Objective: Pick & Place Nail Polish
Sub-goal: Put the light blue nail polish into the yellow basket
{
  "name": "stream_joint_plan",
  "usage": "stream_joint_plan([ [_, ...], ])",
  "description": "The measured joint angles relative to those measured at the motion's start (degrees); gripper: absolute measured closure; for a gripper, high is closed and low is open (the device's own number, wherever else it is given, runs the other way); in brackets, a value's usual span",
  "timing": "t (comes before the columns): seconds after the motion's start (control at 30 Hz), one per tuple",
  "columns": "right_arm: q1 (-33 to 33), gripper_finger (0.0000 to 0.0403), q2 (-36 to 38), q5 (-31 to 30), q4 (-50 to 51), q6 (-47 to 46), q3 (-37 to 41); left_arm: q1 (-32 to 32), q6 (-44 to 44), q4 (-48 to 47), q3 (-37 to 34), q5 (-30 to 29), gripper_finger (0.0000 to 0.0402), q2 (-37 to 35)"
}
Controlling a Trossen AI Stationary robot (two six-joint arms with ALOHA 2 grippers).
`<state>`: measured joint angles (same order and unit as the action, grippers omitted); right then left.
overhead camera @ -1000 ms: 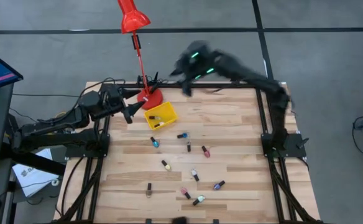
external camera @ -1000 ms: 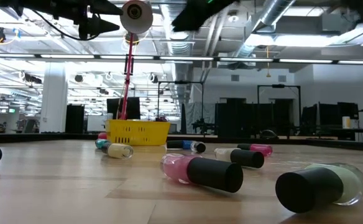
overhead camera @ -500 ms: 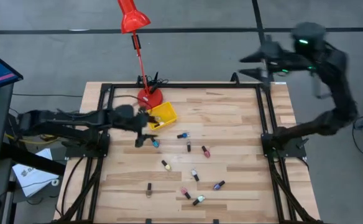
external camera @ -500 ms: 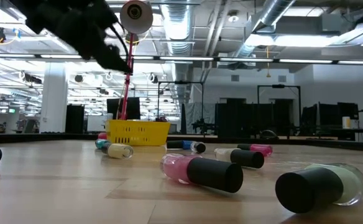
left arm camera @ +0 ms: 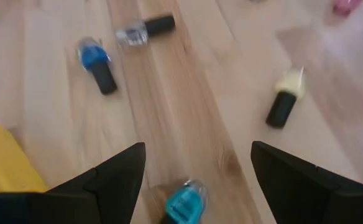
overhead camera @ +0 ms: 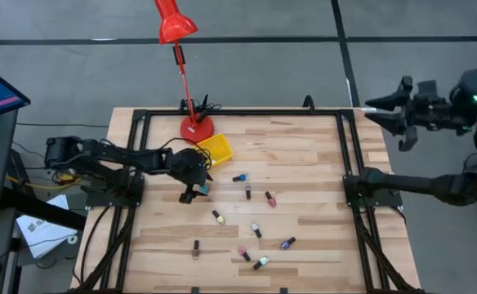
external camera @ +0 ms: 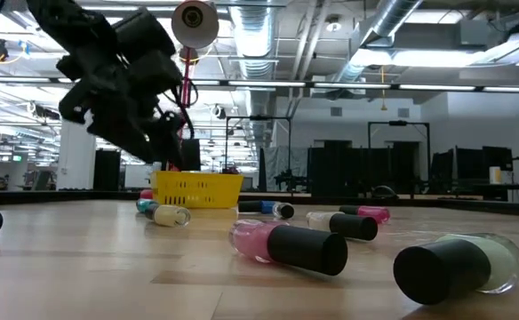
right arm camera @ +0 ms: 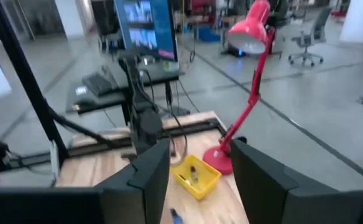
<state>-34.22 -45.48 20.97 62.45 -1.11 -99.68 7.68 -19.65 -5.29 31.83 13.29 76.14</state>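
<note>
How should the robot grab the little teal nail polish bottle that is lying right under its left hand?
The teal bottle lies on its side on the table, between the open fingers of the left hand, beside the yellow tray. Coming straight down from above looks best, closing across the bottle's narrow width, probably near where cap meets body, so it does not roll away.

Overhead looks straight down, low looks level; both share the yellow tray (overhead camera: 211, 150).
</note>
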Motion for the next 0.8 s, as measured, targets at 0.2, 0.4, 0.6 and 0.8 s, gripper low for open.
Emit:
stream_joint_plan([
  [0.2,-0.03,0.0251,10.44,-1.68,-8.67,-3.56,10.96,0.00,-1.15,-0.46,-0.11,-3.61,0.0113,4.99],
  [0.4,-0.03,0.0260,17.28,-1.77,-13.04,-7.80,17.95,-0.01,-1.33,-0.53,-0.10,-6.75,0.0113,8.48],
  [0.6,-0.02,0.0269,21.24,-1.81,-13.37,-8.63,21.17,-0.50,-1.12,-1.11,0.17,-6.40,0.0119,10.74],
  [0.8,-0.02,0.0281,24.62,-1.67,-13.32,-9.08,26.10,-0.63,0.42,-1.96,0.08,-6.42,0.0157,9.99],
])
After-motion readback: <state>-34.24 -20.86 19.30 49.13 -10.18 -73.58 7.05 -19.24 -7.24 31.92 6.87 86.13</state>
